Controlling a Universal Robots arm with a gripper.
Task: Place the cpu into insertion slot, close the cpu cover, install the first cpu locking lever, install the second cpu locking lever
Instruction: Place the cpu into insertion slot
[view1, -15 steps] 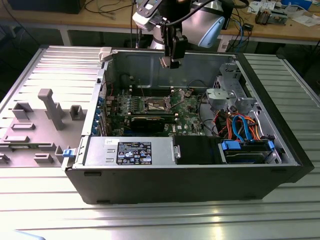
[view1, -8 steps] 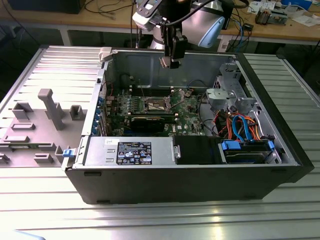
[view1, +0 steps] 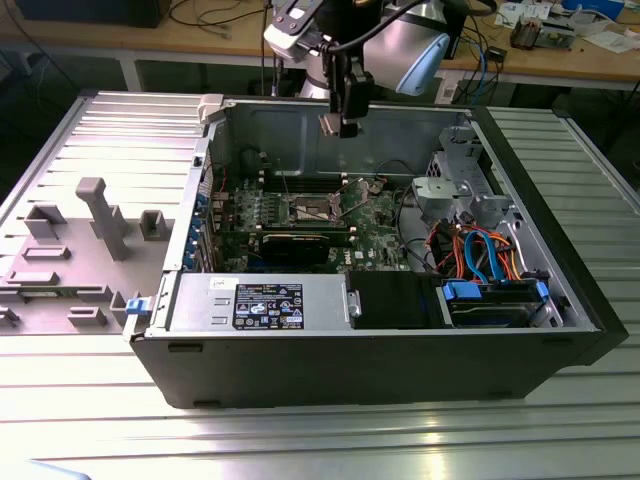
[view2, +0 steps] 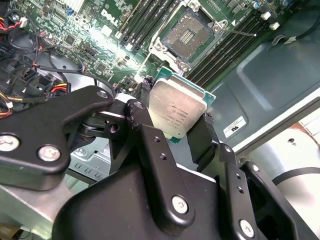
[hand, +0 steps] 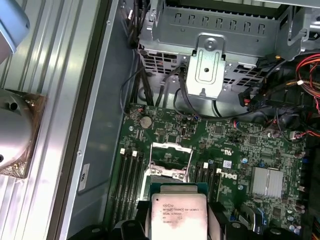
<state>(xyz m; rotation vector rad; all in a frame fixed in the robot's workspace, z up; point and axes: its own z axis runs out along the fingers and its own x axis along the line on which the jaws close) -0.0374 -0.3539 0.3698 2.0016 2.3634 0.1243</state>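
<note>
The gripper holds the cpu. Its two black fingers are clamped on two opposite edges of the chip. The flat silver top of the chip faces both wrist cameras.

In the exterior view the gripper hangs at the top middle of the frame, over the back wall of the open computer case. The cpu is the small pale bit at its tip, high in the air.

The insertion slot sits on the green motherboard, near the middle of the frame. It is lower down and a little toward the exterior view's left of the chip. The two are well apart.

In the first wrist view the insertion slot lies just past the far edge of the cpu. Its sides look roughly lined up with the chip's sides, though that is hard to judge from here. In the second wrist view the dark centre of the slot is bare, so nothing sits in it yet.
</note>
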